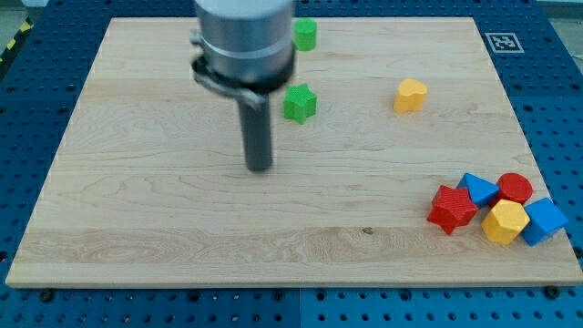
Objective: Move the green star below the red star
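My tip (260, 168) sits on the board (137, 210), just left of and below the green star (299, 103). Green cylinder (305, 35) is above that star, nr view's top. Yellow block (410, 95) is to star's right. Red star (452, 208) is at left end of a cluster, bottom right.

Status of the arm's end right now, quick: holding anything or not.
My tip: a bare rod with nothing to open or close, holding nothing. It rests on the board, apart from the green star, to the view's lower left of it.
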Tool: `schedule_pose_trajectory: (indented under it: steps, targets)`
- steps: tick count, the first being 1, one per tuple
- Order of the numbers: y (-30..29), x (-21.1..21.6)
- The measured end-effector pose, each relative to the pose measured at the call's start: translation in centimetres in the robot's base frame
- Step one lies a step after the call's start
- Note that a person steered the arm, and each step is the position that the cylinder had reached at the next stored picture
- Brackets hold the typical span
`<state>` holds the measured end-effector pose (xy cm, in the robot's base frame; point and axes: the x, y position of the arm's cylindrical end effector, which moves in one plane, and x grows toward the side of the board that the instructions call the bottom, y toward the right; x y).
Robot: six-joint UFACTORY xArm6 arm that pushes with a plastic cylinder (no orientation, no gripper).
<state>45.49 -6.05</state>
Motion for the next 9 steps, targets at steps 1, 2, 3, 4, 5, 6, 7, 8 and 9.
schedule_pose_trajectory:
  steps: [1, 2, 3, 4, 5, 6, 7, 8, 9]
  targets:
    - [0.5, -7.9]
    - [6.7, -9.8]
    - [8.4, -8.8]
    - [8.6, -6.9]
    - [10.1, -4.9]
    - [11.4, -2.2]
    - [12.4, 0.6]
    - [13.2, 3.2]
    - [13.3, 5.6]
